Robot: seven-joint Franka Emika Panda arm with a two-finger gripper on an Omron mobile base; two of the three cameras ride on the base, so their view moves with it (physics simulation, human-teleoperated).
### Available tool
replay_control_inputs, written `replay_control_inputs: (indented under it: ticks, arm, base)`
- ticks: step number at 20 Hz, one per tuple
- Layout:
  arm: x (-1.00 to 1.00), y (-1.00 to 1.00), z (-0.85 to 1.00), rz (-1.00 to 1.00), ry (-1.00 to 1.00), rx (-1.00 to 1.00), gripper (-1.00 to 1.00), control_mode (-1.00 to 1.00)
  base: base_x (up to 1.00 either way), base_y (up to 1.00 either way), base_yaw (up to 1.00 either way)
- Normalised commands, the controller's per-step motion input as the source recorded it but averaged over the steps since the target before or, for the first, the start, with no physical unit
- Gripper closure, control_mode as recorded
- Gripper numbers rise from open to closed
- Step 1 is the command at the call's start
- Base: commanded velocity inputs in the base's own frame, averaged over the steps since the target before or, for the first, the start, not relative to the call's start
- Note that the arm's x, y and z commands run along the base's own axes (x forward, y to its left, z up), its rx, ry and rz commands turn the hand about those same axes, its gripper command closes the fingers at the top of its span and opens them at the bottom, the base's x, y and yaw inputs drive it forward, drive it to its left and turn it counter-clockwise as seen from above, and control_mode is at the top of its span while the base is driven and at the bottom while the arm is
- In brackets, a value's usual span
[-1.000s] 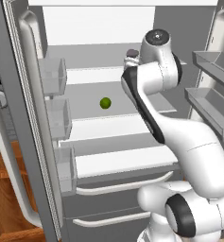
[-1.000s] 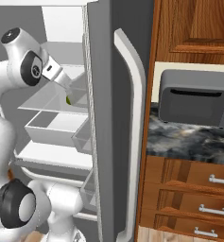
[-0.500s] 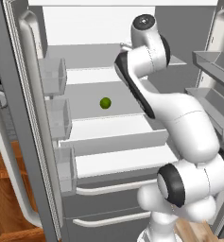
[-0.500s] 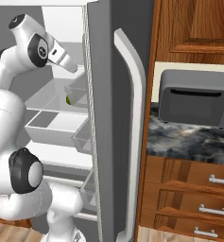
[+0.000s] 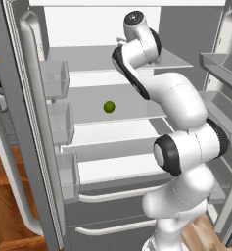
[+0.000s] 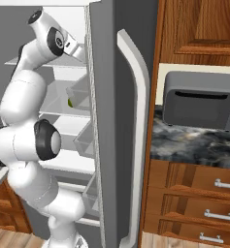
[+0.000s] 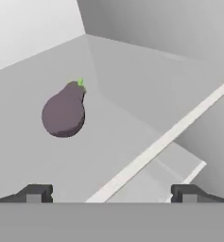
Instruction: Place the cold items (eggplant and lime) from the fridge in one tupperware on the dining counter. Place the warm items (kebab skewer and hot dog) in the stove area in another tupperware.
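One fridge (image 5: 112,127) stands open, and everything else counts off from it. Inside it lies one lime (image 5: 109,107) on a glass shelf, and one eggplant (image 7: 64,111) on another shelf surface. On the fridge's left door hang three clear bins (image 5: 56,78), stacked one above another, and two long pale handles (image 6: 138,121) show across its doors. Right of the fridge sits one microwave (image 6: 200,100) on a marbled worktop (image 6: 194,144), with three drawers (image 6: 194,203) below.

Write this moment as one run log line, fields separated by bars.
phase: reaching into fridge | gripper: open, empty | eggplant: ahead on shelf, untouched | lime: lower shelf
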Motion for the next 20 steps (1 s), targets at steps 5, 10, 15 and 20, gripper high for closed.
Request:
replay_control_inputs:
  ticks: [5,10,15,20]
  arm:
    - [0.82,0.0,0.0,0.0,0.01,-0.07,-1.0,-1.0]
    - [0.44,-0.06,0.0,0.0,0.0,-0.05,-1.0,-1.0]
    - [0.47,0.0,-0.15,-0.02,0.0,-0.07,-1.0,-1.0]
    - [0.58,-0.09,-0.27,-0.01,0.01,-0.04,-1.0,-1.0]
  base:
    - [0.0,0.0,0.0]
    - [0.0,0.0,0.0]
    - [0.0,0.0,0.0]
    - [0.0,0.0,0.0]
